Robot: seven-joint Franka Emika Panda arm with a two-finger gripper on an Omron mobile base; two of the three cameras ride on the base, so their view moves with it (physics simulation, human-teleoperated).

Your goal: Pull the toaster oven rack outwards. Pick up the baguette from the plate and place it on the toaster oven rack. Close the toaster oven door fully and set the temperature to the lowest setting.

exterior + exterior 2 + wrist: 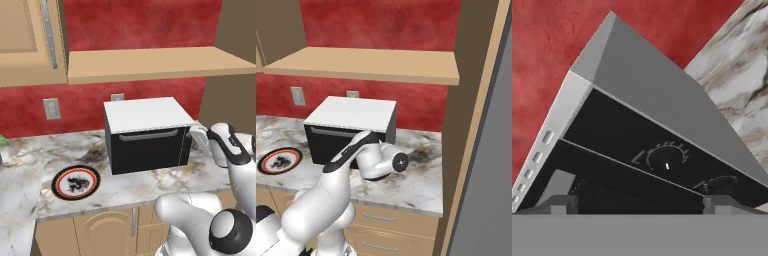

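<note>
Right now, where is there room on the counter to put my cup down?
Bare marble lies between the plate and the toaster oven, and along the counter's front edge. More lies right of the oven. It is crowded at the oven's right front corner, where the arm reaches in.

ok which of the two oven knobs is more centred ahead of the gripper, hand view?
The knob with the white pointer mark, ringed by tick marks. The other knob sits further right and lower, partly cut off by the fingertip.

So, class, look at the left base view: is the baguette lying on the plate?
No. The plate on the counter shows only its patterned white centre, with no bread on it.
</note>
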